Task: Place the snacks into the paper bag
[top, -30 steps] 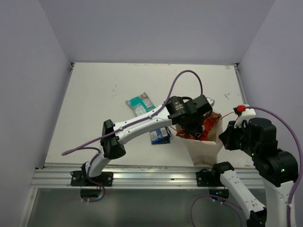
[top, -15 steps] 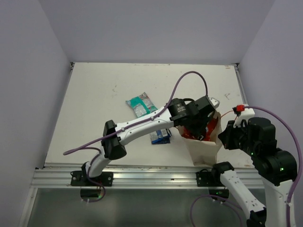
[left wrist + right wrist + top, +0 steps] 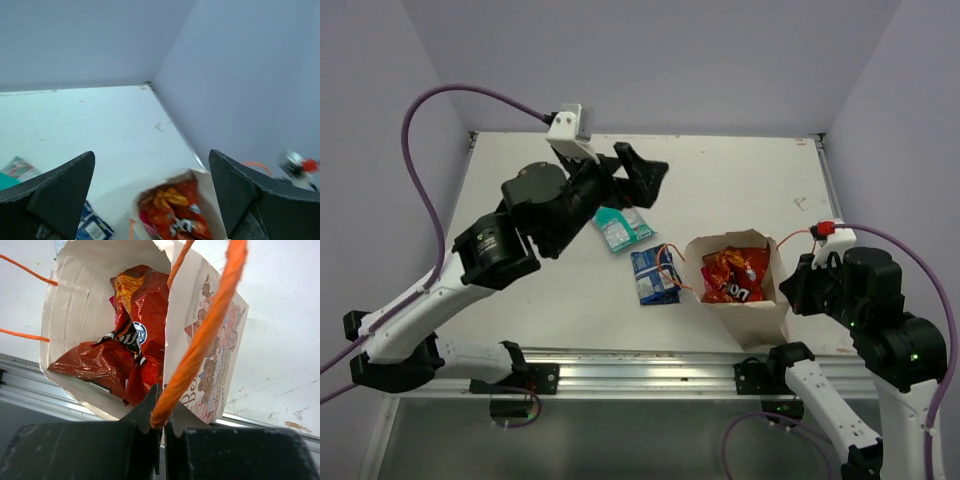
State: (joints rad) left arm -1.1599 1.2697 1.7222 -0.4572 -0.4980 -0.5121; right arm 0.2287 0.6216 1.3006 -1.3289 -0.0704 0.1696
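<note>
1. The red-orange Doritos packet (image 3: 733, 275) lies inside the paper bag (image 3: 752, 318).
2. The right jaws are clenched on the bag's orange string handle (image 3: 200, 340).
3. The left jaws are spread wide and empty, raised well apart from the bag.
4. The dark blue packet (image 3: 653, 275) and teal packet (image 3: 620, 225) lie on the surface (image 3: 740, 180).

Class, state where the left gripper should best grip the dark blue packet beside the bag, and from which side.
Probably the blue packet's left edge, from above, with the open left gripper: it lies flat, and the bag's orange handle seems to cross its right side.

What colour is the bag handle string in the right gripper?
The string is orange; right wrist view shows it best.
</note>
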